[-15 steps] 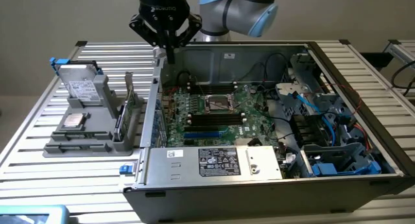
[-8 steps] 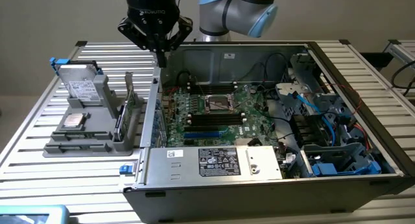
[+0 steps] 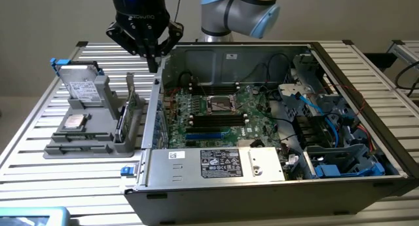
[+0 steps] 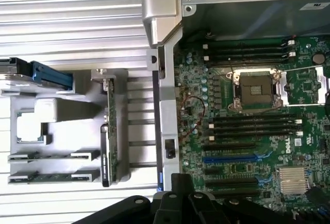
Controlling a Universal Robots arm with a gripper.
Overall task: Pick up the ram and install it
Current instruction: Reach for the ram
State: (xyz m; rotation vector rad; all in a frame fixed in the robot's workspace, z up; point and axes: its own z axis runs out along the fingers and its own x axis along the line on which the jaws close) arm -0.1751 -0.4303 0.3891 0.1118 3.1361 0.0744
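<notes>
Your gripper [image 3: 155,64] has its jaws pressed together, with nothing in them. It hangs over the side wall of the case [image 3: 196,162]. In the exterior view, the ram [image 4: 51,177] is at about 7 o'clock from the jaws, well apart, lying in the gray holder [image 4: 77,131]. You have two ram sticks there, side by side, one standing card [image 4: 110,116] and one holder.
</notes>
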